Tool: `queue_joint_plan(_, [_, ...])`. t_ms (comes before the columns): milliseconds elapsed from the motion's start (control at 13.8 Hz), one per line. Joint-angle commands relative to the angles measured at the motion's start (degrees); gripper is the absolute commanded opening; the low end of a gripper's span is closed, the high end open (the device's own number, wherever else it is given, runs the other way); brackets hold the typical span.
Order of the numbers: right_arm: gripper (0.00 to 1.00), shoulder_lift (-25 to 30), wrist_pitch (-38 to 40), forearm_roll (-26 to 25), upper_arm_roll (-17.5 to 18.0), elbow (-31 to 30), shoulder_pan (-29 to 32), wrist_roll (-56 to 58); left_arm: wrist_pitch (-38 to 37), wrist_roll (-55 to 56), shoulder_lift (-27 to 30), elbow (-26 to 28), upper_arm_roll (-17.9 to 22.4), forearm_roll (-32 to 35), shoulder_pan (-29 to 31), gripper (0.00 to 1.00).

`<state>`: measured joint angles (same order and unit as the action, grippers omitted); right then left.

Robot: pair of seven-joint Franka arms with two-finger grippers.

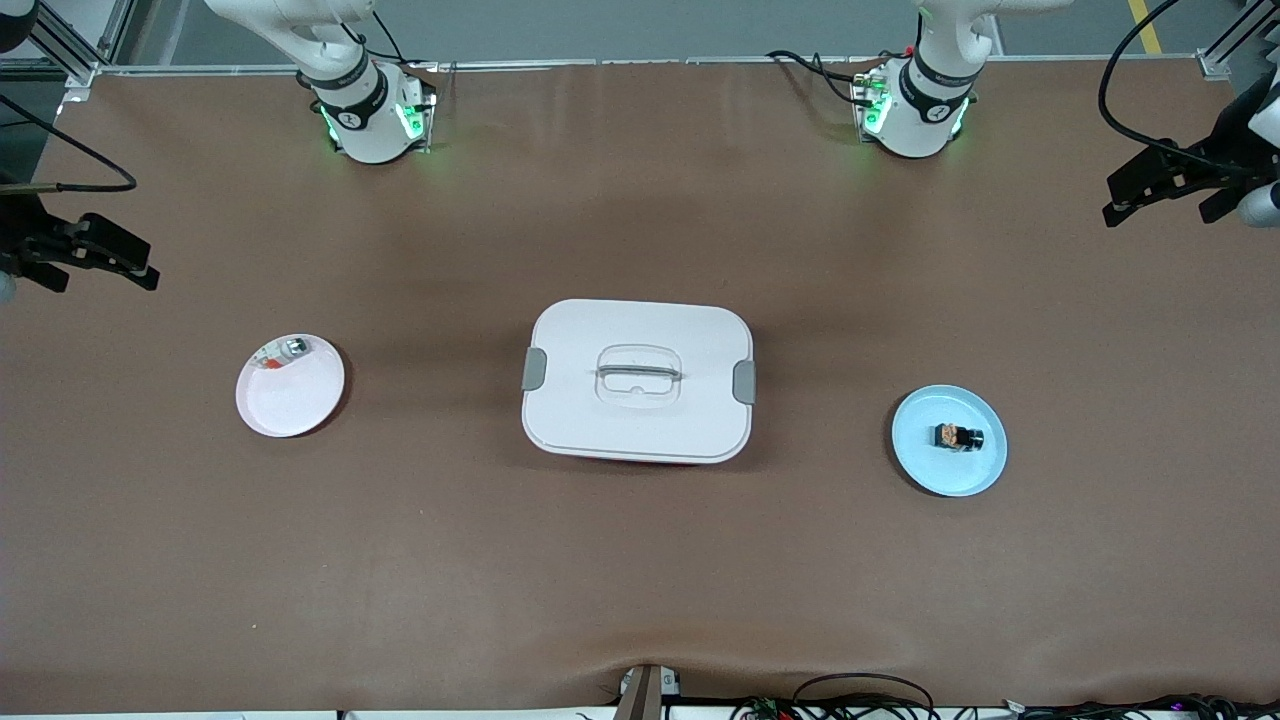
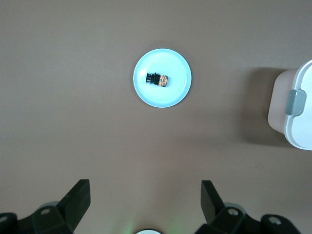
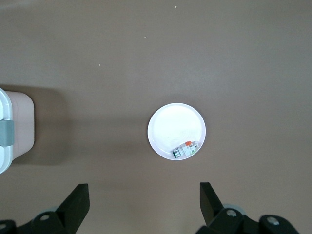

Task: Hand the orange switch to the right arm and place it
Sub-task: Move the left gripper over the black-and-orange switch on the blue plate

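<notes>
Sitting on the blue plate toward the left arm's end of the table, the orange switch lies flat near the plate's middle, nothing touching it. That's the front view, which also has a white lidded box in the middle of the table with grey latches at each end and a handle on top, and a white plate toward the right arm's end with a small silver-and-red part at its rim, on the side farther from the camera. Both arms wait out at the table's ends: the left gripper hangs up in the air over the table edge at its own end, the right gripper the same at its end. Left wrist view looks straight down on the blue plate with the switch on it, a corner of the box beside it, and the left gripper spread wide with nothing between the fingers. Right wrist view is pretty much the mirror: white plate with the small part near its rim, box edge well apart from it, and the right gripper also wide apart and holding nothing.
</notes>
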<state>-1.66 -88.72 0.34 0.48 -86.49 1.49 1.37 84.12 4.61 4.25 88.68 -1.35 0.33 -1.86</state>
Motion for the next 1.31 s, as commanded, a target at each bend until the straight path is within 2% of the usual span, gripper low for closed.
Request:
queue_joint_plan(0, [1.00, -0.7, 0.5, -0.9, 0.4, 1.5, 0.5, 0.5, -1.0, -0.3, -0.4, -1.2, -0.2, 0.3, 0.1, 1.00])
queue_joint_plan(218, [1.00, -1.1, 0.5, -0.9, 0.4, 1.5, 0.5, 0.5, -0.8, -0.4, -0.9, -1.3, -0.3, 0.3, 0.1, 1.00])
queue_joint_plan(508, [1.00, -1.2, 0.5, -0.9, 0.4, 1.6, 0.5, 0.5, -0.2, -0.4, -4.6, -2.5, -0.2, 0.4, 0.0, 1.00])
queue_joint_plan(653, [1.00, -1.2, 0.5, -0.9, 0.4, 1.6, 0.5, 0.5, 2.4, -0.5, -6.1, -0.4, -0.5, 2.5, -0.3, 1.00])
queue_joint_plan(726, [1.00, -1.2, 0.5, -0.9, 0.4, 1.7, 0.5, 0.5, 4.5, -0.9, -6.7, 0.8, -0.7, 4.8, -0.5, 1.00])
queue_joint_plan(1017, [1.00, -1.2, 0.5, -0.9, 0.4, 1.9, 0.5, 0.5, 13.9, -2.9, -11.4, 5.0, -0.7, 5.2, 0.0, 1.00])
queue_joint_plan(1234, [1.00, -1.2, 0.5, -0.9, 0.4, 1.9, 0.5, 0.5, 26.1, -3.7, -14.1, 11.7, -0.8, 5.2, 0.1, 1.00])
